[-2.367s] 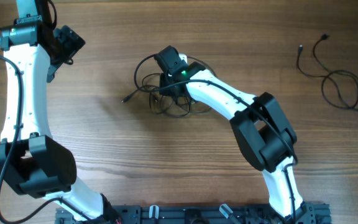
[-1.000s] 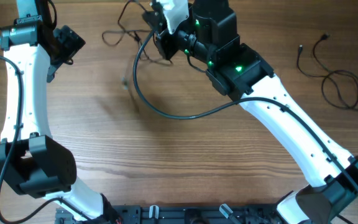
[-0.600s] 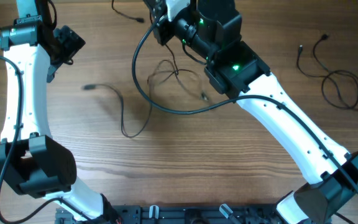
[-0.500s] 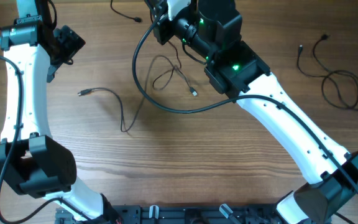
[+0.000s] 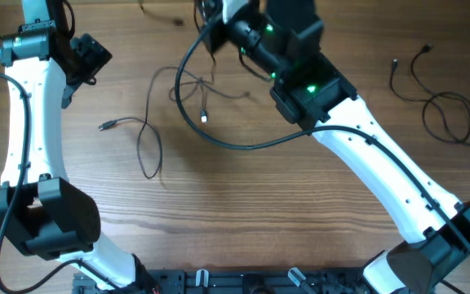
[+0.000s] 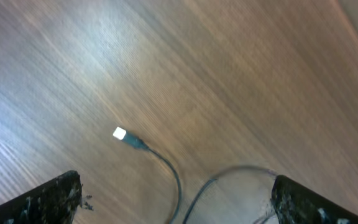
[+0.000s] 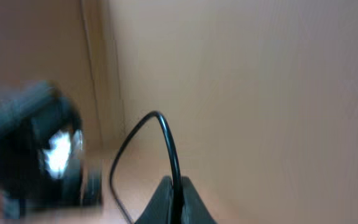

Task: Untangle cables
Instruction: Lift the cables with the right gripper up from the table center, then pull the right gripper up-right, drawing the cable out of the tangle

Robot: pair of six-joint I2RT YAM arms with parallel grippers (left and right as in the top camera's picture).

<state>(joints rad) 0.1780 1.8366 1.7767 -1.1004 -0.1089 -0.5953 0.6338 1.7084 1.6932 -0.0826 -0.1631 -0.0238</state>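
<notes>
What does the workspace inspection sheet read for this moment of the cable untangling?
Surface: wooden table, no damage seen.
Job's things: tangled cables by the right pincer; one end of the tangle lying leftward; coiled cable far right.
Clutter: nothing seen.
Pincers: left pincer open wide; right pincer shut on a strand of the tangled cables.
Cables: thick arm wire loops past the tangle.
Surroundings: nothing seen.

Soft even light overhead; right wrist view smeared by motion blur.
</notes>
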